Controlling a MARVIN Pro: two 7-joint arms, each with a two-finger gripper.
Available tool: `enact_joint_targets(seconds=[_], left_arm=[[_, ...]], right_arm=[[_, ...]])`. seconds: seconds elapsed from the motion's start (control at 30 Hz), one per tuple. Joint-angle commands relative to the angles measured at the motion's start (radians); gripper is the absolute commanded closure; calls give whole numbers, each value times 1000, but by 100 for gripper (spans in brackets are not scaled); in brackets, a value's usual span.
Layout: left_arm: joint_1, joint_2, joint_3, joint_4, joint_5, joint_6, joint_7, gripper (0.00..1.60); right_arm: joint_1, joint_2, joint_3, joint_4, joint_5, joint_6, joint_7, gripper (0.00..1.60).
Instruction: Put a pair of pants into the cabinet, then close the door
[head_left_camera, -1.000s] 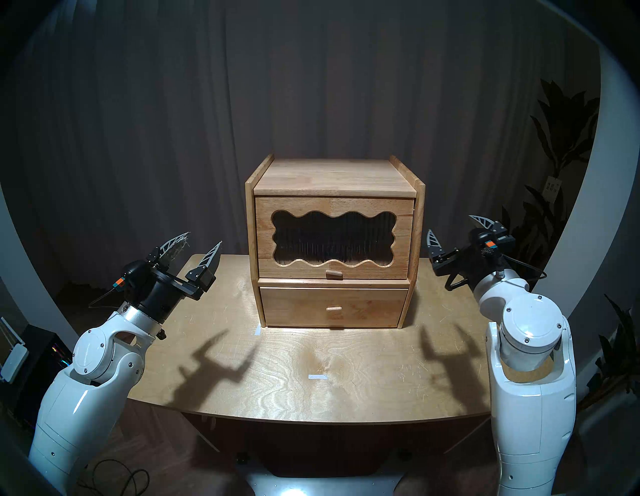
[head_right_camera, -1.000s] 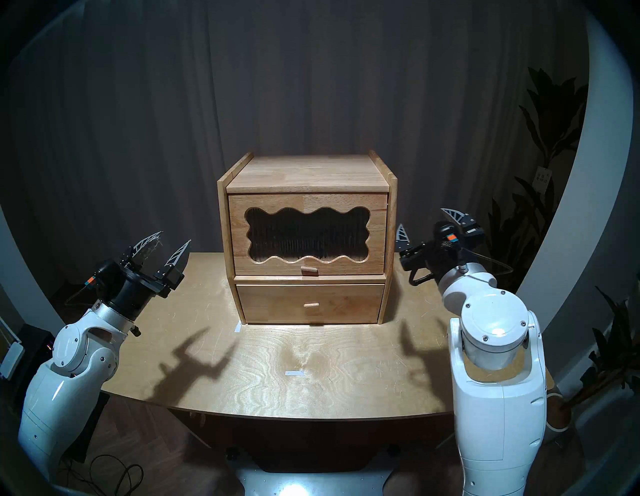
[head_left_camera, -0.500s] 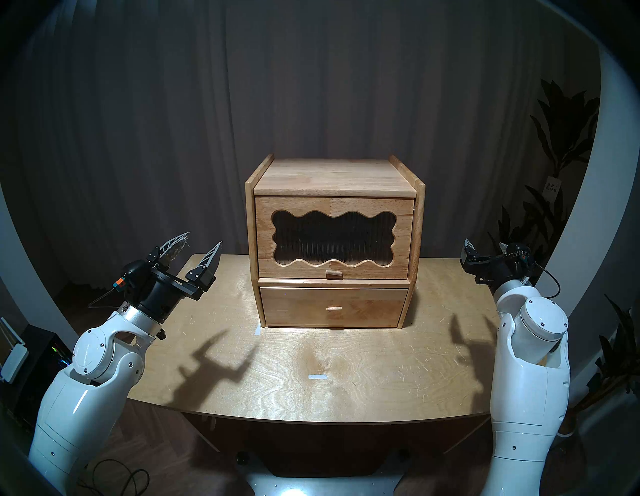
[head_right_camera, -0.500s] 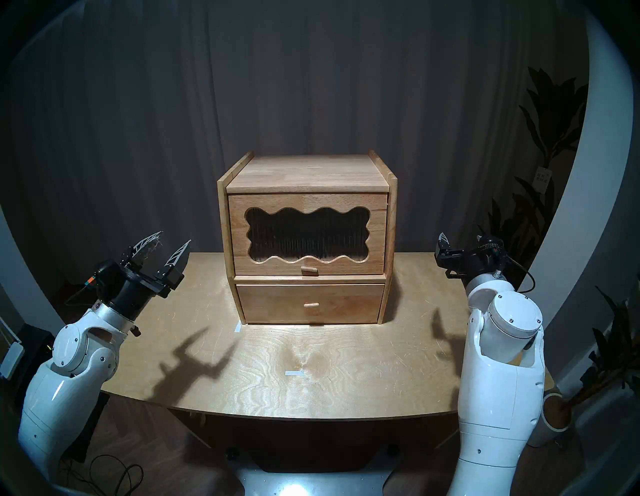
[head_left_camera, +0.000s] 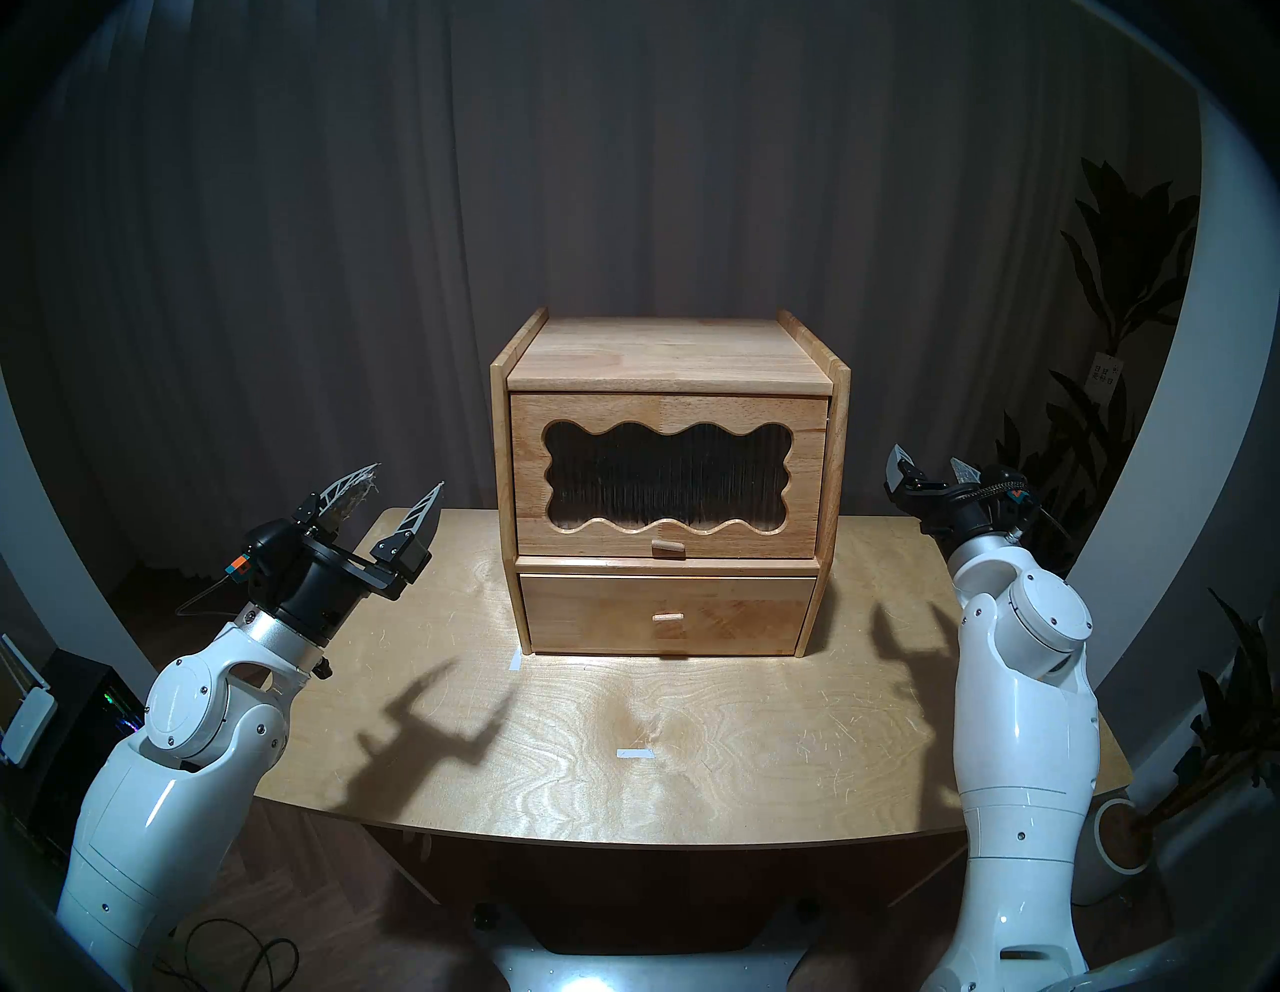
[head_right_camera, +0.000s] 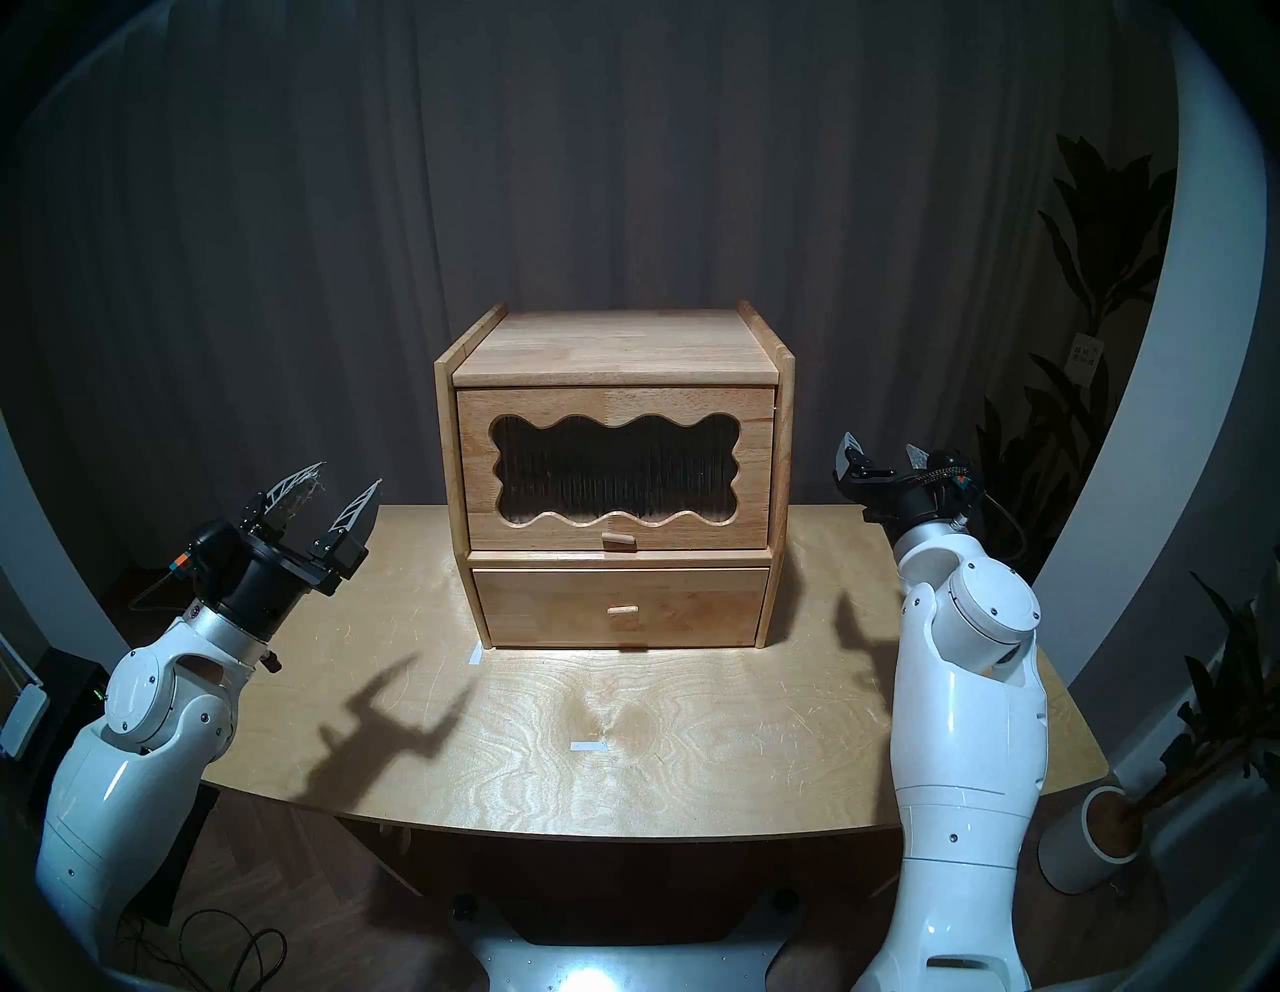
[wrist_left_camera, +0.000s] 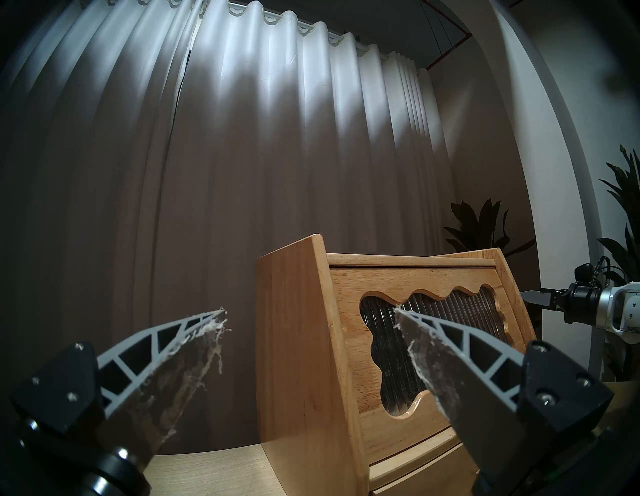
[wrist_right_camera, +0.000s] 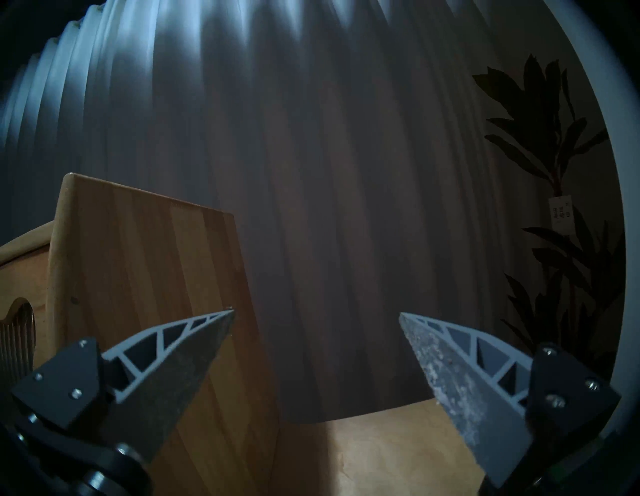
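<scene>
The light-wood cabinet (head_left_camera: 668, 353) stands at the back middle of the table (head_left_camera: 623, 783). Its door (head_left_camera: 668, 409), with a wavy window of dark ribbed glass and a peg knob (head_left_camera: 667, 547), is shut flat against the front. The pants are not in view. My left gripper (head_left_camera: 409, 481) is open and empty, above the table's left side, left of the cabinet. My right gripper (head_left_camera: 931, 461) is open and empty, above the table's right back part, beside the cabinet's right wall (wrist_right_camera: 145, 277). The left wrist view shows the cabinet's left side (wrist_left_camera: 294, 346) and door (wrist_left_camera: 353, 287).
The plain drawer front (head_left_camera: 665, 613) below the door is shut. Grey curtains (head_left_camera: 623, 173) hang behind the table. Dark potted plants (head_left_camera: 1122, 291) stand at the right, with a pale pot (head_right_camera: 1101, 838) on the floor. Two small white tape marks (head_left_camera: 634, 754) lie on the table.
My right arm swung out to the right and down, then came back up and in towards the cabinet's right side, its gripper turned level. The left arm, cabinet and door have not moved.
</scene>
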Motion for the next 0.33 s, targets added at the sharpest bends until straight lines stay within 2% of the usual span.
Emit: enact_joint_targets(seconds=[0.0, 0.17, 0.3], left_arm=[[-10, 0, -7, -14, -1, -8, 0, 0], [-10, -1, -8, -15, -1, -9, 0, 0], [-10, -1, -8, -15, -1, -9, 0, 0]], right_arm=[[72, 83, -37, 44, -153, -124, -48, 0], [64, 100, -30, 62, -239, -200, -105, 0], [18, 87, 19, 34, -246, -262, -151, 0]])
